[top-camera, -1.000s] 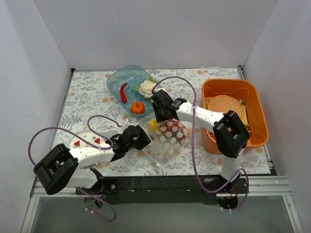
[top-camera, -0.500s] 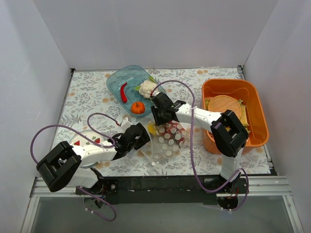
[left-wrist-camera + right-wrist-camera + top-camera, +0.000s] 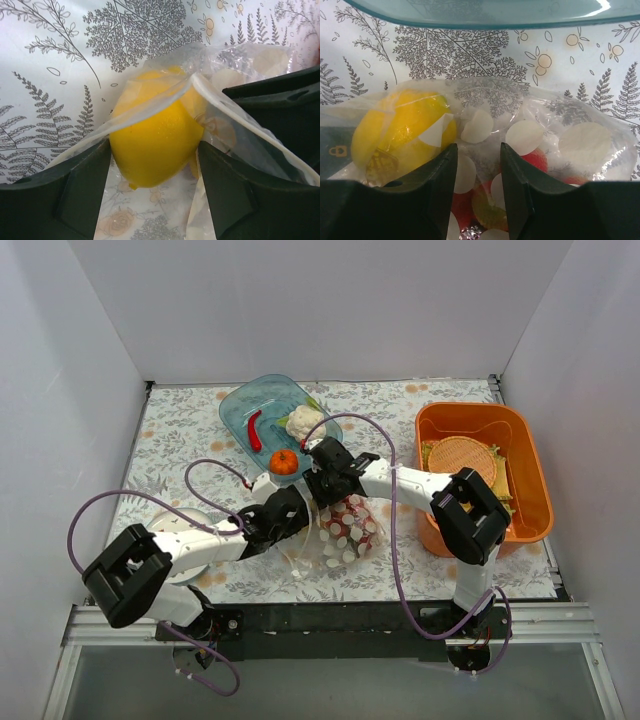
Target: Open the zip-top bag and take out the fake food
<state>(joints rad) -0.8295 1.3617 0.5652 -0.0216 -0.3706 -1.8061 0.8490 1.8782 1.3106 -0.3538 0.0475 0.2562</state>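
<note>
Left wrist: left gripper (image 3: 154,146) open around lemon (image 3: 150,125) at zip-top bag (image 3: 240,130) mouth, for extraction.
Right gripper (image 3: 478,150): narrow, likely anchoring bag; hold unclear.

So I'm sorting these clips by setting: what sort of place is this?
Likely a robot lab test cell, not a real kitchen: plain white walls box in the table, two arms are bolted at its near edge, and toy produce lies in a teal bowl.

Things on the leafy tablecloth (image 3: 180,430)
A teal see-through bowl (image 3: 235,405) sits at the back. An orange bin (image 3: 470,412) stands on the right with a round woven mat (image 3: 462,455) inside. A white plate (image 3: 182,523) with fruit pictures lies near the front left.
</note>
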